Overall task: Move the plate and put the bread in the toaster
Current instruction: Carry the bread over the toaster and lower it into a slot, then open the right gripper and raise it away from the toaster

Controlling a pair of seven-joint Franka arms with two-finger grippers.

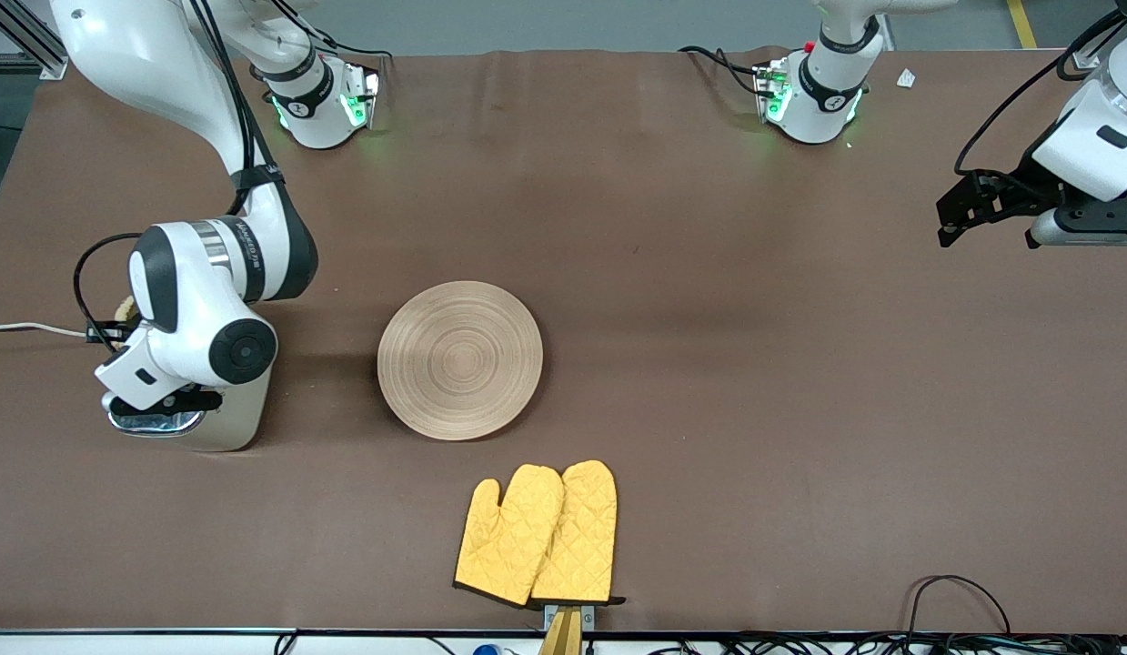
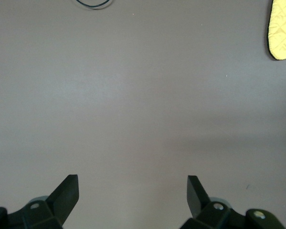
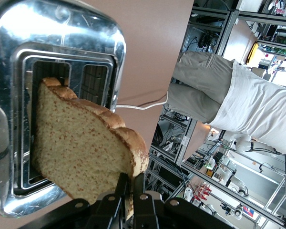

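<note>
We see the plate [image 1: 460, 359] at mid-frame, the oven mitts [image 1: 538, 534] below it near the bottom edge, and the toaster [image 1: 219, 420] at the frame's left (partly under the right arm).

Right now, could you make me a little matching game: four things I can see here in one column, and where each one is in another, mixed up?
Things:
1. bread
2. plate
3. oven mitts
4. left gripper

Places or states:
A. lying nearest the front camera
B. pinched in the right gripper over the toaster
C. open, over bare table
D. bare, in the middle of the table

Pairs: 1-B, 2-D, 3-A, 4-C
</note>
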